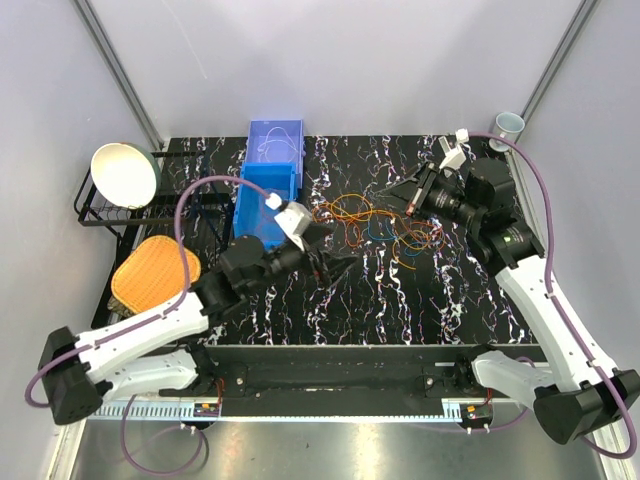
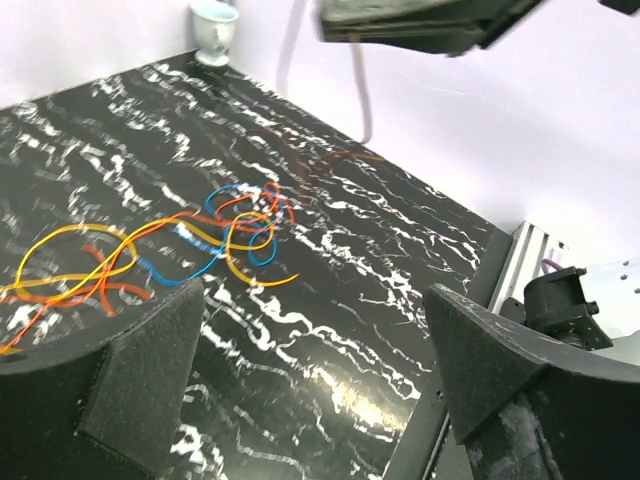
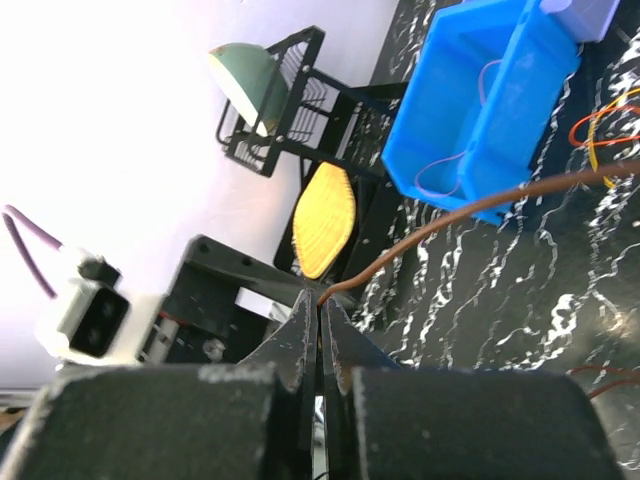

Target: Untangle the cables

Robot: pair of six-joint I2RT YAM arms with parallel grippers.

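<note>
The right gripper point(image 3: 320, 305) is clamped shut on the end of one brown wire point(image 3: 470, 210), which runs from the jaws to the upper right of its wrist view. Pinching the very end probably lets that strand be drawn clear of the rest. The left gripper point(image 2: 315, 310) is spread wide with nothing between its fingers. It hovers high over the table point(image 1: 400, 300), aimed at the cables point(image 1: 375, 218), likely ready to pin or pick a loop.

The cables lie in a loose heap at the centre of the overhead view, between the two grippers. Five colours show: orange, yellow, red, blue and brown. The number of strands cannot be told.

At upper left are two blue bins point(image 1: 265, 205). At far left are one bowl point(image 1: 125, 175) on one black rack point(image 1: 90, 205) and one yellow mat point(image 1: 155, 272). One cup point(image 1: 509, 125) stands at upper right.
</note>
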